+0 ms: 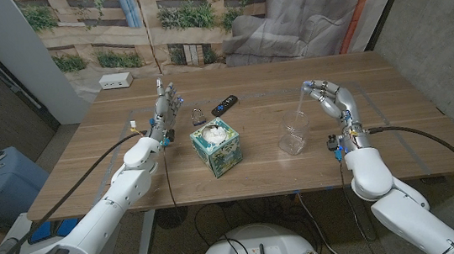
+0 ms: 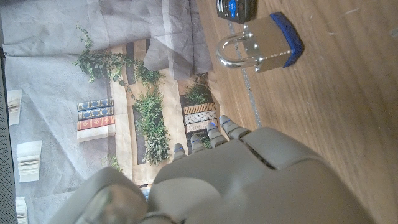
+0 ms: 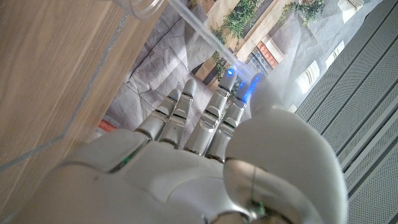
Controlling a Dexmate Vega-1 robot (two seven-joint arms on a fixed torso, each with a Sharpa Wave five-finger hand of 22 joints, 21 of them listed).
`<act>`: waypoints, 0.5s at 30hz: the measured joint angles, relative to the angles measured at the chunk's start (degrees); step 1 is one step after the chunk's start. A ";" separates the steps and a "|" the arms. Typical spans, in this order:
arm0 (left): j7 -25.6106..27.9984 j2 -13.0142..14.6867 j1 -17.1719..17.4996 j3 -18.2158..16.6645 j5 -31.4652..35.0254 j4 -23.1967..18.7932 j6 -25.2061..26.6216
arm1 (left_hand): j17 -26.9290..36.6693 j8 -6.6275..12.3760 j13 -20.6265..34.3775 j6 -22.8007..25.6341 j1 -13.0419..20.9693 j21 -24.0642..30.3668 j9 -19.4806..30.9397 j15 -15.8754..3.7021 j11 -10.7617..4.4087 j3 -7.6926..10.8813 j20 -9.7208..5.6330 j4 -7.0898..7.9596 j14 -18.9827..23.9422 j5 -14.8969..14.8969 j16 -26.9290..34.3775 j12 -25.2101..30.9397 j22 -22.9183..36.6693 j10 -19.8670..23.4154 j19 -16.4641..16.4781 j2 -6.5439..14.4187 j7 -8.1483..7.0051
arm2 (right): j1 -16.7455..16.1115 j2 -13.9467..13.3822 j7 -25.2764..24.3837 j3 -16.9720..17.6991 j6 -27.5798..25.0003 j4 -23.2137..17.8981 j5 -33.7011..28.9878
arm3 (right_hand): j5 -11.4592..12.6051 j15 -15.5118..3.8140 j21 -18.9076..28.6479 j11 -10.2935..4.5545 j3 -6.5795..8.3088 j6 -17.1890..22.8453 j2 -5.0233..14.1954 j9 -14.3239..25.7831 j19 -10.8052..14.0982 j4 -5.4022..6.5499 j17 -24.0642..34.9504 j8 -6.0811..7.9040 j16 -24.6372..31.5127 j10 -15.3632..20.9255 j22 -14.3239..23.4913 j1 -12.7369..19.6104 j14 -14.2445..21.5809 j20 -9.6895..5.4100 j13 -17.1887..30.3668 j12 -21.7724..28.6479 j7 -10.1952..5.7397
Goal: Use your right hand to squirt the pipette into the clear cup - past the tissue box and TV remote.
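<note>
My right hand holds the clear pipette by its upper end, tip pointing down into the clear cup at the table's right middle. In the right wrist view the pipette's thin tube runs from my fingers toward the cup's rim. The teal tissue box stands at the table's centre, left of the cup. Behind it lies the black TV remote. My left hand stands left of the box, fingers apart and pointing away, holding nothing.
A silver padlock with a blue base lies between my left hand and the remote. A white box sits at the table's far left corner. A printed backdrop hangs behind the table.
</note>
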 measured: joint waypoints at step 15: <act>0.00 -0.01 0.02 0.01 0.00 -0.01 0.00 | 0.00 0.00 0.00 0.00 0.00 0.00 0.00 0.00 0.00 0.00 0.00 0.00 0.00 0.00 0.00 0.00 0.00 0.00 0.00 0.00 0.00 | -0.38 -1.06 0.28 -0.67 0.02 0.86 -0.16 | 0.20 0.03 0.00 0.21 -0.02 0.00 -0.01 0.00 0.00 0.02 0.00 -0.43 0.00 -0.20 0.00 0.00 -0.01 0.00 0.04 0.00 0.00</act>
